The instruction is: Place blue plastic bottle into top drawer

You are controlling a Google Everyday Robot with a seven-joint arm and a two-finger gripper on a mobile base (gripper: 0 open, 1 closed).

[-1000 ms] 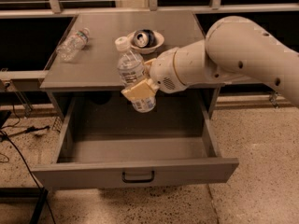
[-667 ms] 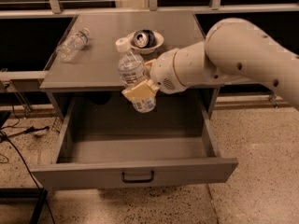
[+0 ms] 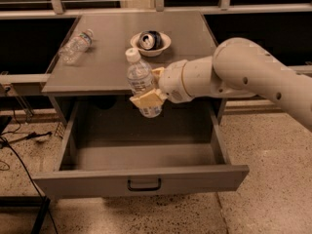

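Holding the blue plastic bottle (image 3: 141, 84), gripper (image 3: 152, 92) hangs above top drawer (image 3: 141, 179).

Pincer (image 3: 150, 87) at the tabletop's (image 3: 112, 52) front edge, clamped round the blue plastic bottle (image 3: 139, 77), covering part of its label! Arm (image 3: 253, 77) cut off at right, and the top drawer's (image 3: 87, 184) back is lost in shadow.

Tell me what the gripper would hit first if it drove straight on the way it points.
The gripper, shut on the blue plastic bottle, points toward the picture's left, above the open top drawer, and that line looks free. Depth is unclear, so the table edge might graze it.
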